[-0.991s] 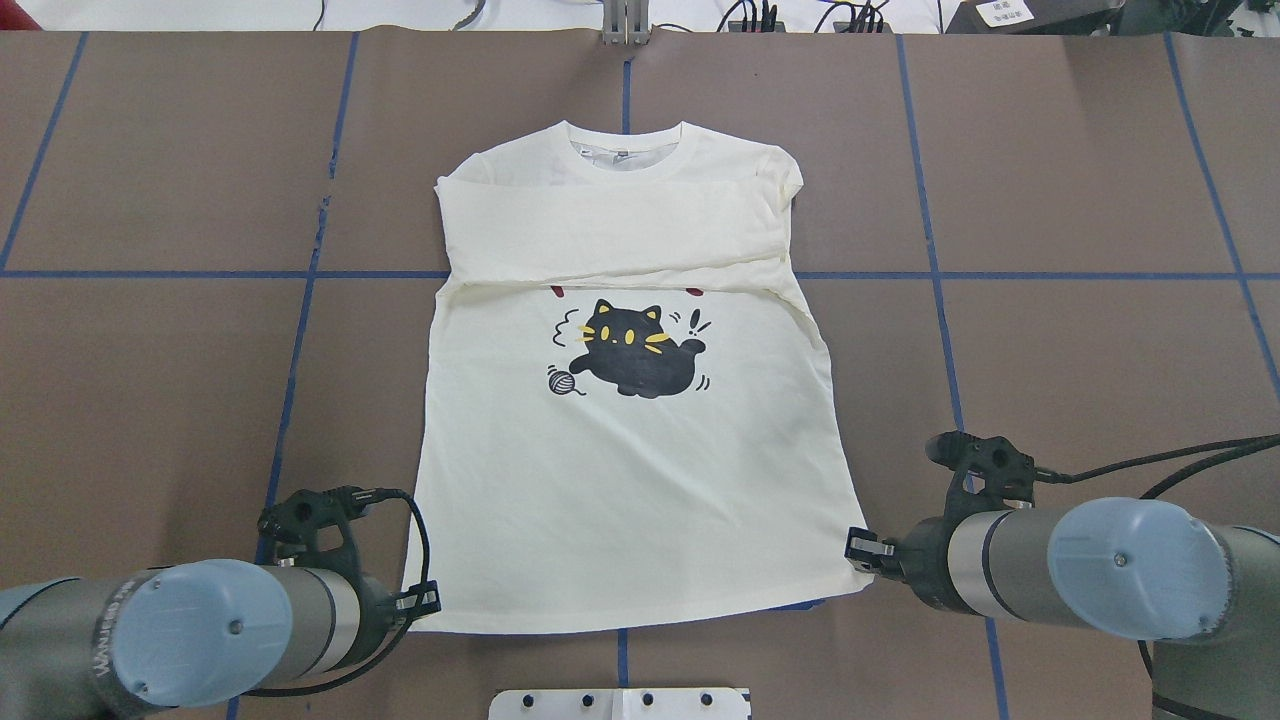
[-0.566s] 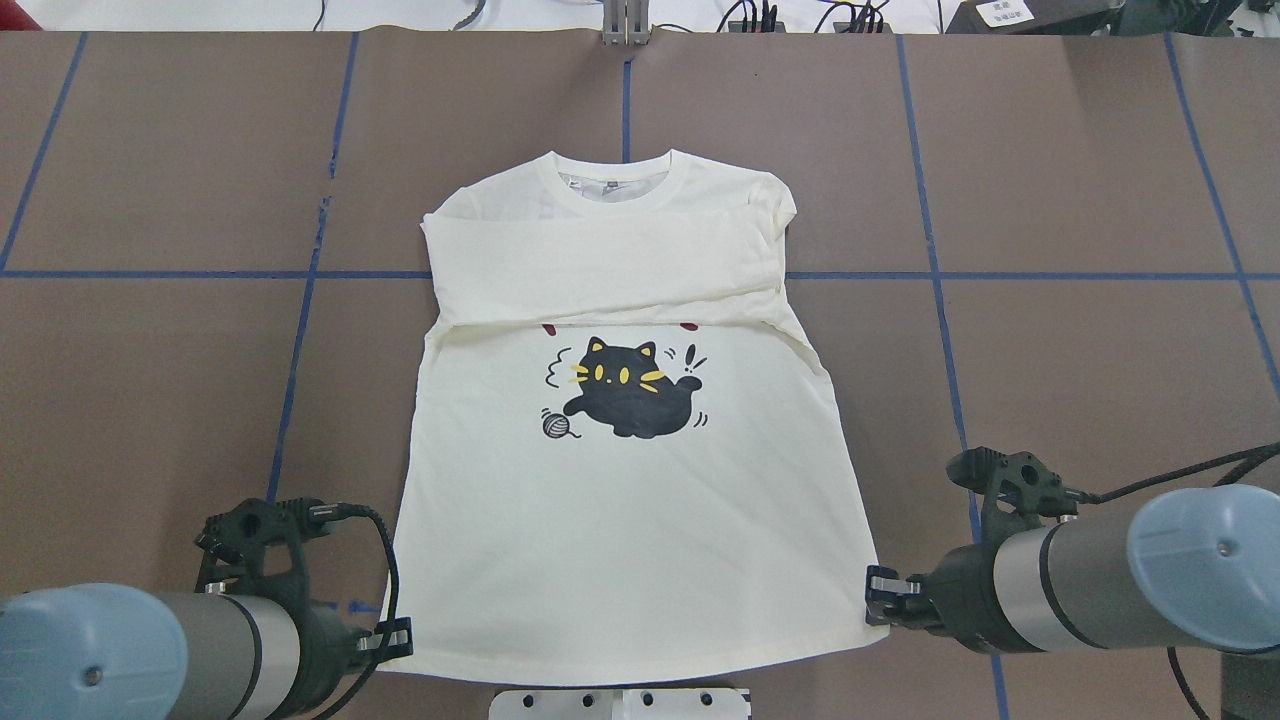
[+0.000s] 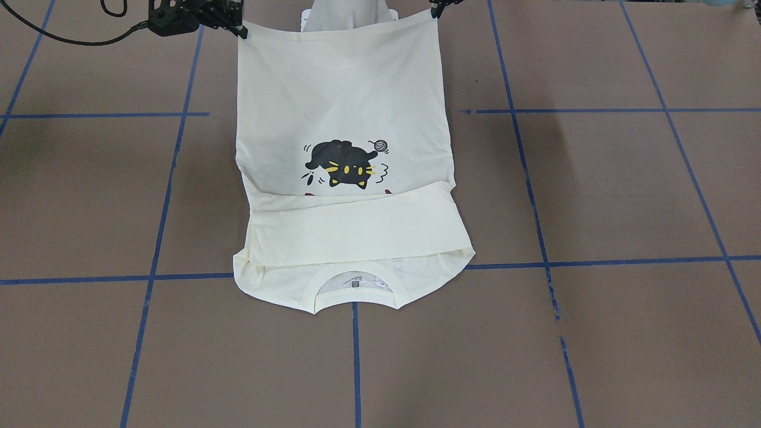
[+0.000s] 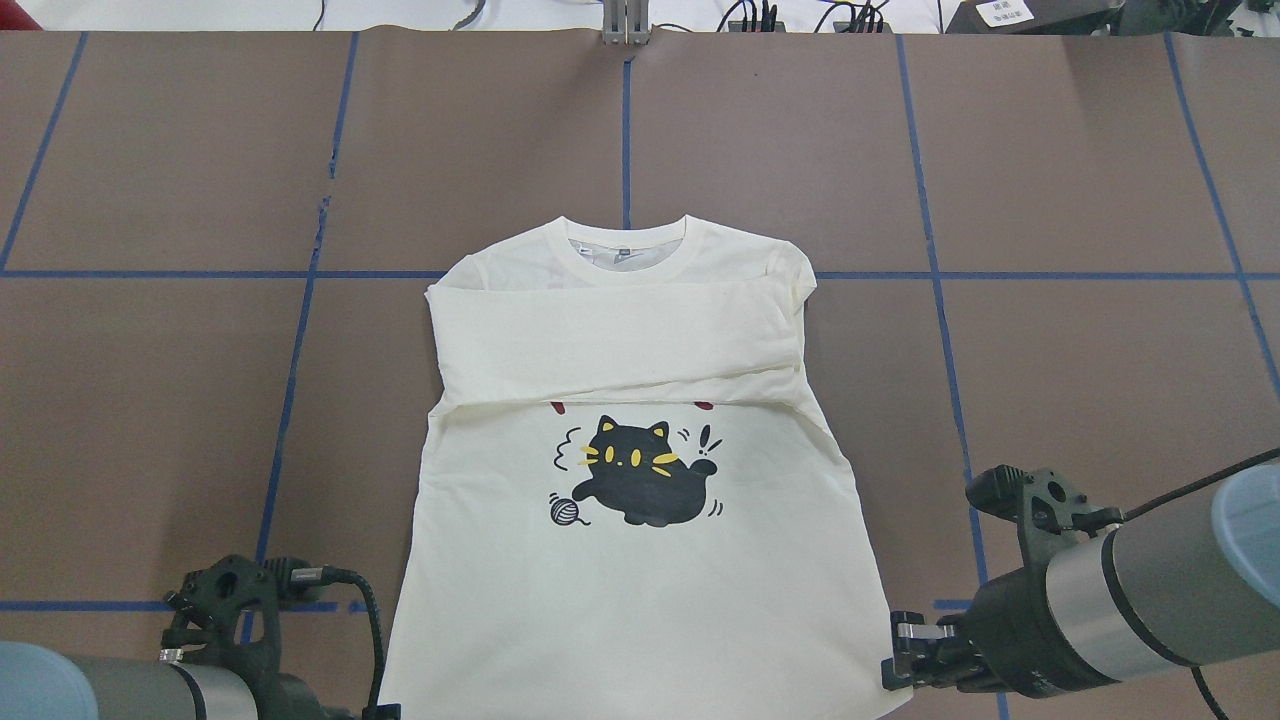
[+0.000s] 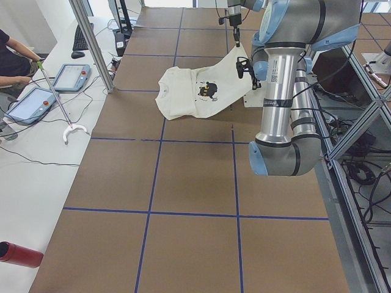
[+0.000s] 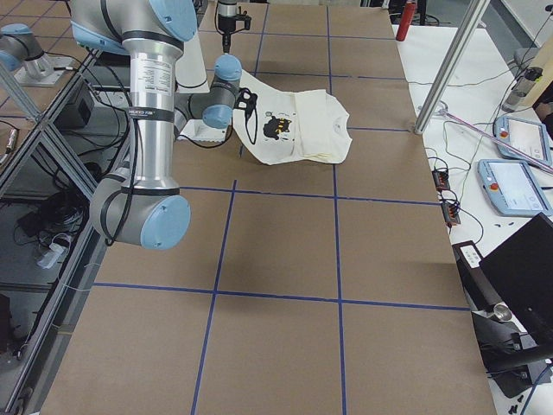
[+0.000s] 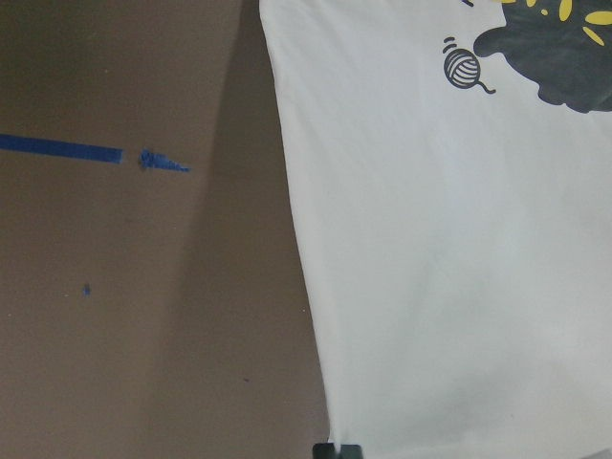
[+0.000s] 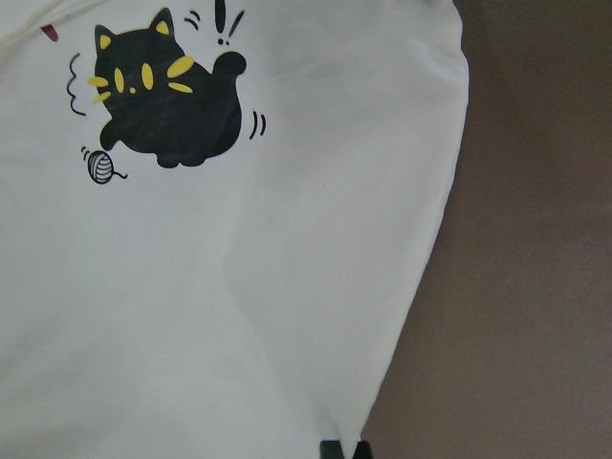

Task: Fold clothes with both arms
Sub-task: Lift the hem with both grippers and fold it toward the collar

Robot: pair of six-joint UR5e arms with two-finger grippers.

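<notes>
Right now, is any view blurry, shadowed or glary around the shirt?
Left wrist view: slightly soft, with a faint shadow band on the table beside the T-shirt. Right wrist view: cat print sharp, no glare. Overhead view: even light, nothing washed out.

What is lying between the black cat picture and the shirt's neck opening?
The folded-in sleeves, a cream band across the T-shirt's chest, clearest in the overhead view.

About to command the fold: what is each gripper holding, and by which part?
Both hold the T-shirt by its bottom hem: the left gripper pinches one hem corner, the right gripper the other.
</notes>
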